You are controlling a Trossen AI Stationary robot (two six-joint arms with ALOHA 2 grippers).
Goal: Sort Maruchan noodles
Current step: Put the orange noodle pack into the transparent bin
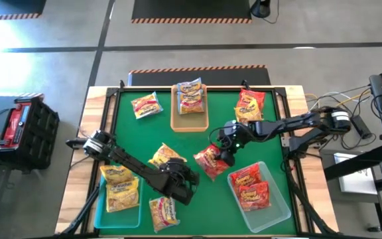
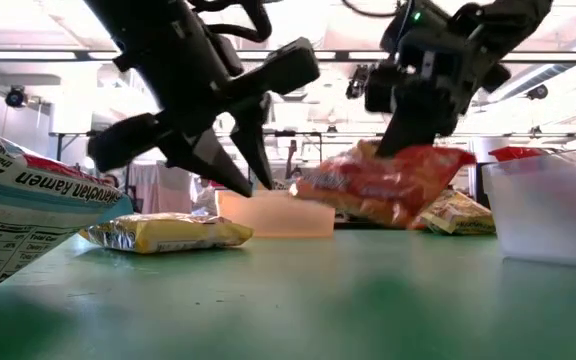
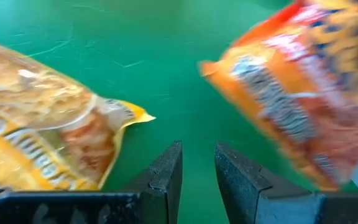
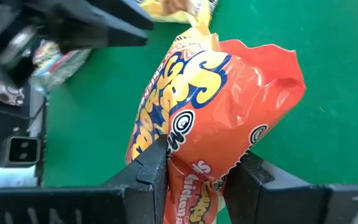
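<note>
My right gripper (image 1: 223,154) is shut on a red Maruchan packet (image 1: 209,162) at the table's middle, which the low view also shows (image 2: 383,185). My left gripper (image 1: 183,182) hovers to its near left, slightly open with nothing between its fingers (image 3: 197,155); a yellow packet (image 1: 164,157) lies flat on the green table beside it. Yellow packets fill a teal tray (image 1: 99,211), red ones a clear tray (image 1: 280,199), and silvery ones a tan tray (image 1: 178,123). A loose yellow packet (image 1: 146,105) and a loose red one (image 1: 249,105) lie flat at the far side. My right gripper pinches the red packet's crumpled end (image 4: 194,158) between its two fingers (image 4: 151,165), which come slanting down from the table's right. The packet reaches away from the fingers toward the left gripper, tilted. In the low view it hangs just above the table.
Another packet (image 1: 163,212) lies at the near edge between the two trays, and it looms large at the left of the low view (image 2: 28,215). Bare green table (image 1: 197,199) shows between the two near trays.
</note>
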